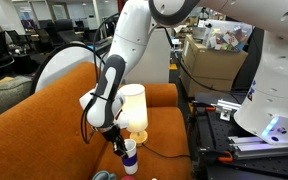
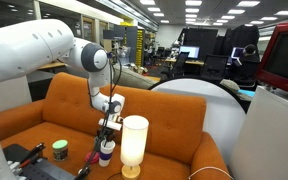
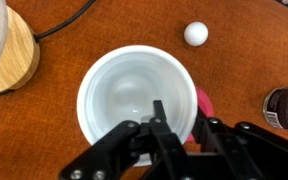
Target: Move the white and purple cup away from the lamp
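Note:
The white and purple cup [image 3: 134, 95] stands upright beside the lamp, seen from above as an open white rim. It also shows in both exterior views [image 1: 131, 158] [image 2: 107, 152]. The lamp [image 1: 133, 108] [image 2: 134, 142] glows cream, and its wooden base [image 3: 9, 55] sits at the wrist view's left edge. My gripper [image 3: 179, 125] comes down on the cup's near-right rim, one finger inside the cup and one outside, closing on the wall. It shows right above the cup in both exterior views [image 1: 122, 143] [image 2: 108, 135].
A small white ball [image 3: 195, 33] lies beyond the cup. A dark jar [image 3: 284, 108] stands at the right edge and a pink object [image 3: 204, 103] peeks from under the cup. A green-lidded container [image 2: 59, 150] sits further off. The lamp cord [image 3: 64, 25] runs behind. An orange sofa [image 2: 164, 115] backs the brown surface.

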You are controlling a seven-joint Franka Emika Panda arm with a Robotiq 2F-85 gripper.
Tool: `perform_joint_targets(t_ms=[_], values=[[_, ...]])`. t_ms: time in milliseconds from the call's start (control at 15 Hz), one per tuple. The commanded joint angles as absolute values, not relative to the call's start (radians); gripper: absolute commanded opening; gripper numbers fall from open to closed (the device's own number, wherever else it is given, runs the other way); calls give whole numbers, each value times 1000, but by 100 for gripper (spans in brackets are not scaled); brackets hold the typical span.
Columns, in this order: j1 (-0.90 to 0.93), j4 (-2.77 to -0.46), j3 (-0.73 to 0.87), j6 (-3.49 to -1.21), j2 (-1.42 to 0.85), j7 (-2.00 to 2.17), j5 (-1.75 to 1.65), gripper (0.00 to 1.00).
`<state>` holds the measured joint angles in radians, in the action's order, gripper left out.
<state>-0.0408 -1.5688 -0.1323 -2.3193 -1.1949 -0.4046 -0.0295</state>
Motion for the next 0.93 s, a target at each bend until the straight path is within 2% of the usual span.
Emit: perform_joint_targets(t_ms=[0,467,867], values=[[-72,-1566,-153,-2288,-1186,-421,-27,2],[-17,-1705,-115,-2383,-1042,-316,-49,2],[81,-1906,-103,-2564,-876,-221,-116,2]])
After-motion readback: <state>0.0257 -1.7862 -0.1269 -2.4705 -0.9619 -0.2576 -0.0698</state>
